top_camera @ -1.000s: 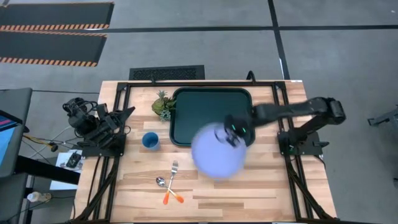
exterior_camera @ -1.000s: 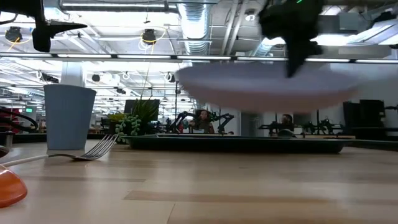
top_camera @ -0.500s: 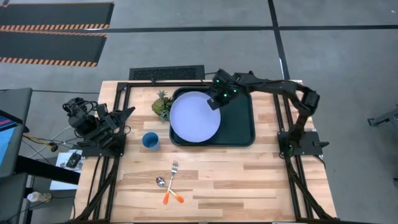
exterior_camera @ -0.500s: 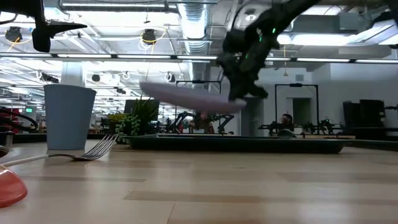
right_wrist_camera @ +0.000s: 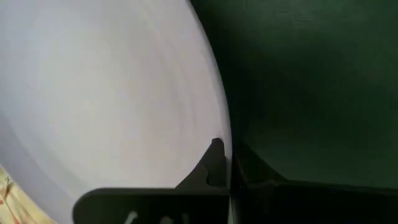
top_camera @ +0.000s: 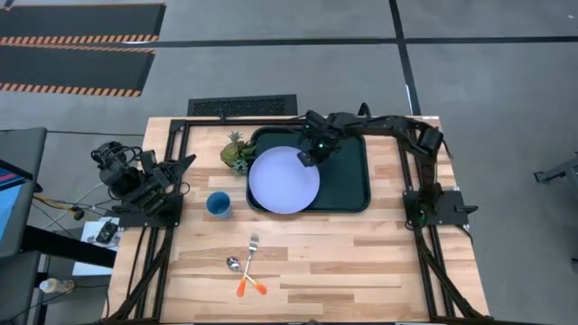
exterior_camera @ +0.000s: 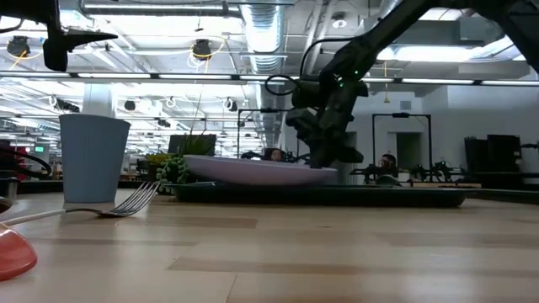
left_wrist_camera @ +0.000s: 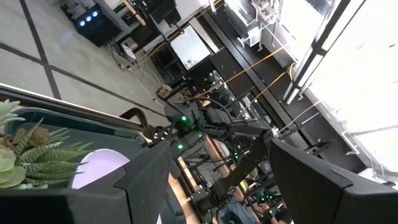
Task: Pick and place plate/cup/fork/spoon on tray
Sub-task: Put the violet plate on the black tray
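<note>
Your right gripper (right_wrist_camera: pixel 225 163) has its fingers (right_wrist_camera: pixel 211 163) clamped on the rim of the plate (top_camera: pixel 284 181), which sits low over the left part of the tray (top_camera: pixel 348 171), its left edge overhanging the tray rim. You are in the placing step: next, release and lift clear. Cup (top_camera: pixel 218 204), fork (top_camera: pixel 252 248) and spoon (top_camera: pixel 238 266) wait on the tabletop (top_camera: pixel 361 262); the left gripper (left_wrist_camera: pixel 205 186) idles with fingers apart.

One plate (top_camera: pixel 283 181); one tray (top_camera: pixel 348 176); one cup (top_camera: pixel 218 204); one fork (top_camera: pixel 251 250); one spoon (top_camera: pixel 239 268); one pineapple ornament (top_camera: pixel 237 153)
</note>
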